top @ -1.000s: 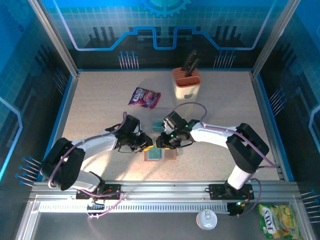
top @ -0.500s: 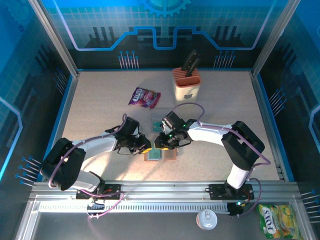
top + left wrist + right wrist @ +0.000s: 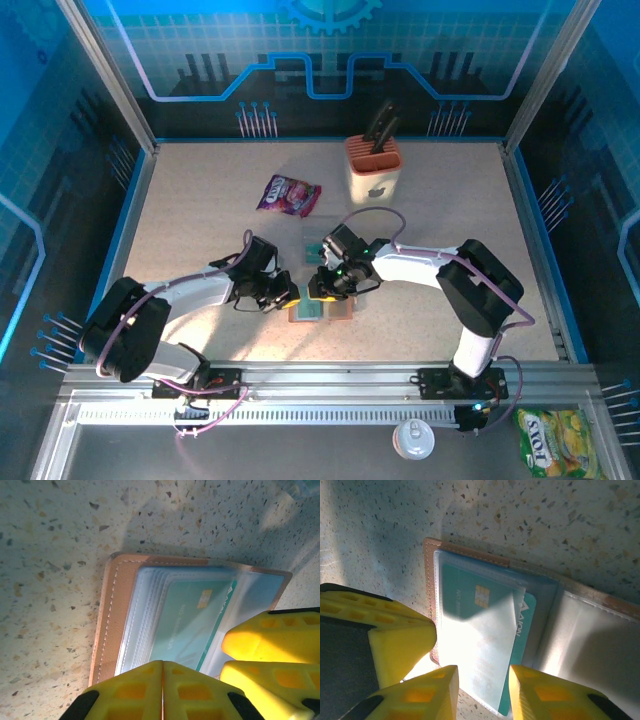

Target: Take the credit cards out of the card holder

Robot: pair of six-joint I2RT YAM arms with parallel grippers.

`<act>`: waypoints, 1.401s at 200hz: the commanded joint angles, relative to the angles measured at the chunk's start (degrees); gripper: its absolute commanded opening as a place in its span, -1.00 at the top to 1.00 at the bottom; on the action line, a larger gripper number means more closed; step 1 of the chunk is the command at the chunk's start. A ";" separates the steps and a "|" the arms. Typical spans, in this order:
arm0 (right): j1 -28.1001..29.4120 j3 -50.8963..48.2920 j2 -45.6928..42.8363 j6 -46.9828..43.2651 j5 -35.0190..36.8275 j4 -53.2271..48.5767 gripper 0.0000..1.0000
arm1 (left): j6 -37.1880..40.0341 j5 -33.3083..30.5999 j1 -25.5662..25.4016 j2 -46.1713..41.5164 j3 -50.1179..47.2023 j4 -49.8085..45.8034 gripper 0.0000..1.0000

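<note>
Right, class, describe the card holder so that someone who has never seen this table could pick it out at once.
On the speckled table, look towards the middle of the front edge. The card holder lies there opened flat. Unlike the purple snack packet and orange-topped knife block behind it, it is tan-edged, with a teal card showing through clear plastic.

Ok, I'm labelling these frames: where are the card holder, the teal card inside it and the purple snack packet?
card holder (image 3: 106, 625), left wrist view, brown stitched edge.
teal card (image 3: 462, 587), right wrist view, face beside its chip.
purple snack packet (image 3: 288, 194), top external view, its middle.
</note>
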 commanded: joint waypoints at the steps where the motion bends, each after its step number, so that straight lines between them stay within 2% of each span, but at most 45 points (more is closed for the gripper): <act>1: 0.86 1.41 1.11 0.30 -1.25 0.15 0.34 | 1.71 -1.03 0.39 0.55 -0.88 -0.98 0.84; 136: 1.12 1.63 2.14 0.37 -1.60 0.50 0.34 | 1.98 -1.25 0.33 1.71 -1.74 -0.61 0.86; 229: 1.27 1.73 3.60 0.48 -2.56 0.97 0.43 | 2.11 -1.20 0.32 1.89 -1.63 -0.72 0.86; 280: 1.38 2.26 2.17 -1.44 2.16 -4.51 0.36 | 2.21 -1.37 0.34 1.43 -1.66 -1.24 0.86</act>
